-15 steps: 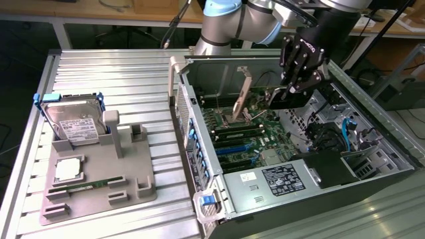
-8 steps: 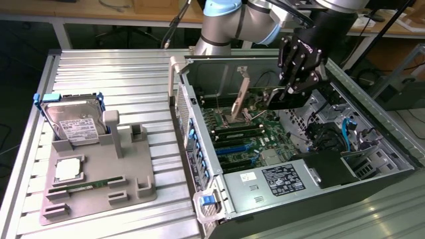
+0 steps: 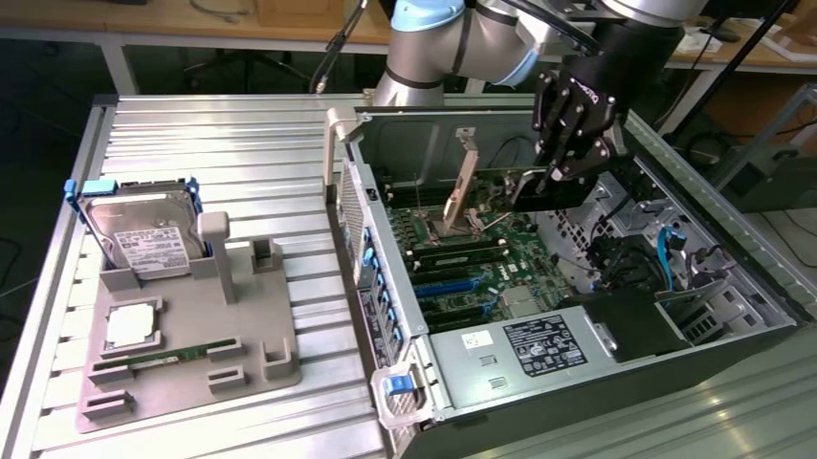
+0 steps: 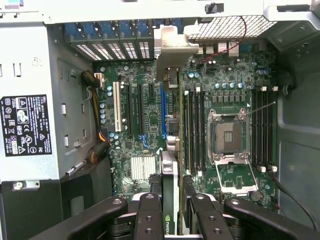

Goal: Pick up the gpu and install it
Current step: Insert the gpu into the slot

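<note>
Ribbed metal table (image 3: 205, 143), wooden workbench (image 3: 128, 17) behind it, dark floor (image 3: 33, 191), even indoor light

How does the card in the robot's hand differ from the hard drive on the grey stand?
The card is thin and dark; the hard drive is boxy, silver, with a white label. The card hangs in the hand inside the open computer; the drive sits in its stand outside. Both stand on edge.

Arm (image 3: 428, 53) steeply downward, gripper (image 3: 558, 175) near vertical, both fingers (image 4: 149, 216) tight against the gpu (image 4: 169, 175).
</note>
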`<state>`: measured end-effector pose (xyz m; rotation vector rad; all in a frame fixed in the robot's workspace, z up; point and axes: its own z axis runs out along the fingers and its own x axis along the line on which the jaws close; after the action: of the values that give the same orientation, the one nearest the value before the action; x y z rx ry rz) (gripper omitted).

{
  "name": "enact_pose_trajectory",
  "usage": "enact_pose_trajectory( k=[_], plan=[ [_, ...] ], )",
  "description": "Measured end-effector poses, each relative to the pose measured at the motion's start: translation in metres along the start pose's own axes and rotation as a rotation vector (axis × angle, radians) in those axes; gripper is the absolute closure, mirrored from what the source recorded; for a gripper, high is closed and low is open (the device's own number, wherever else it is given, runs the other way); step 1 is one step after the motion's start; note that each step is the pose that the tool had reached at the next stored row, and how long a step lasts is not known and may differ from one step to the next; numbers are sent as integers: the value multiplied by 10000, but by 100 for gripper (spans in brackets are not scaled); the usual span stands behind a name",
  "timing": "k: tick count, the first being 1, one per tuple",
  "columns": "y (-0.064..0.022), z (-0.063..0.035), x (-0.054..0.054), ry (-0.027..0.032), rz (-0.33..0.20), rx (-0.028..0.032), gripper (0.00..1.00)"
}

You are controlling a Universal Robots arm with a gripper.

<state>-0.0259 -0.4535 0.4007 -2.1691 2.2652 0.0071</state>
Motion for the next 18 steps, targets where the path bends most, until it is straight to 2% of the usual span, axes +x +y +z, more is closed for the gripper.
enact_pose_trajectory(
  k=[18],
  plan=[
    [5,41,-5,-2,0,0,73]
  ],
)
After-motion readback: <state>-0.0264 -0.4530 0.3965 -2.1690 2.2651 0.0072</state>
